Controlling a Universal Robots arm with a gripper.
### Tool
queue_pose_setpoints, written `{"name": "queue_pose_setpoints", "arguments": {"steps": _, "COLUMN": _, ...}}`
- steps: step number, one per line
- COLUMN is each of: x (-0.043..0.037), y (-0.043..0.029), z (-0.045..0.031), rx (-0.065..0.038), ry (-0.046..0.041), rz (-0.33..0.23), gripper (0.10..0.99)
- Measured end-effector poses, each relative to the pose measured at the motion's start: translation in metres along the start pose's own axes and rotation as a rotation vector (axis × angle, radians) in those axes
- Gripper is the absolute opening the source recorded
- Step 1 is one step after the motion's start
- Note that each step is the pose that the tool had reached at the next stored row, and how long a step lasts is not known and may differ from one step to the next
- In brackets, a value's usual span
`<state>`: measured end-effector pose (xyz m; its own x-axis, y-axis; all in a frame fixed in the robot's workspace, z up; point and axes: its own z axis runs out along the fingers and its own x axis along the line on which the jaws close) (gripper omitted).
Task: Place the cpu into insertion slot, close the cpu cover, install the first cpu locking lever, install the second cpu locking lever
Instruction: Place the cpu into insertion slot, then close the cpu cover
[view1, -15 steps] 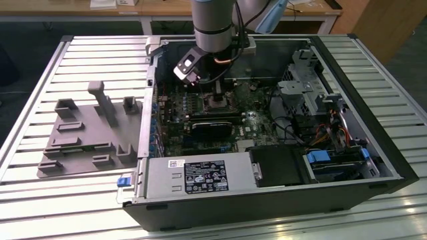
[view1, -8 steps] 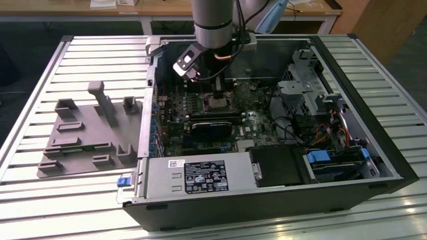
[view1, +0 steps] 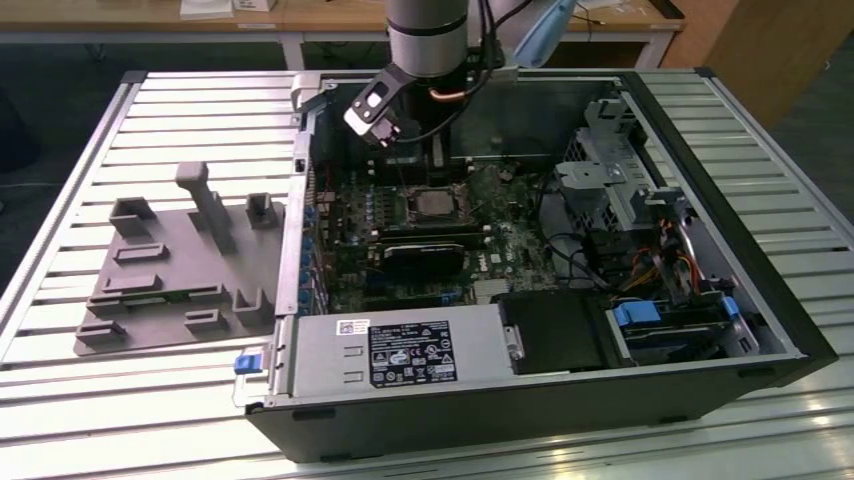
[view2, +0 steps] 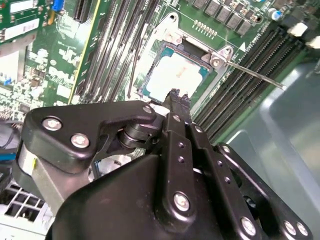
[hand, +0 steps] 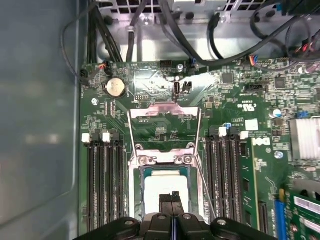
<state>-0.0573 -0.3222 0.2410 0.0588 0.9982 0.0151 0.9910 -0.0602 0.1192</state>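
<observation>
Black end effector (hand: 172, 196), tips together, over flat silver square cpu (hand: 157, 186)

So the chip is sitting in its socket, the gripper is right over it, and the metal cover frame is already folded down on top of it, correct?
Not quite. The cpu does sit in the insertion slot with the gripper right over it, but the cpu cover is open, swung back on its hinge, leaving the chip's top bare. The first wrist view shows this.

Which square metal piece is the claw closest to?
The solid silver cpu, lying flat right beneath the claw; the cpu cover is a hollow frame flipped open farther away.
</observation>
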Motion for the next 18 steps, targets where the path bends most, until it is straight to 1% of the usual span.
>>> {"name": "queue_pose_setpoints", "arguments": {"steps": 2, "x": 0.0001, "y": 0.0005, "z": -0.0042, "rx": 0.0, "ry": 0.0001, "rz": 0.0, "gripper": 0.106}}
{"name": "queue_pose_setpoints", "arguments": {"steps": 4, "x": 0.0001, "y": 0.0008, "z": -0.0065, "rx": 0.0, "ry": -0.0001, "rz": 0.001, "gripper": 0.106}}
{"name": "queue_pose_setpoints", "arguments": {"steps": 18, "x": 0.0001, "y": 0.0009, "z": -0.0071, "rx": 0.0, "ry": -0.0004, "rz": 0.001, "gripper": 0.106}}
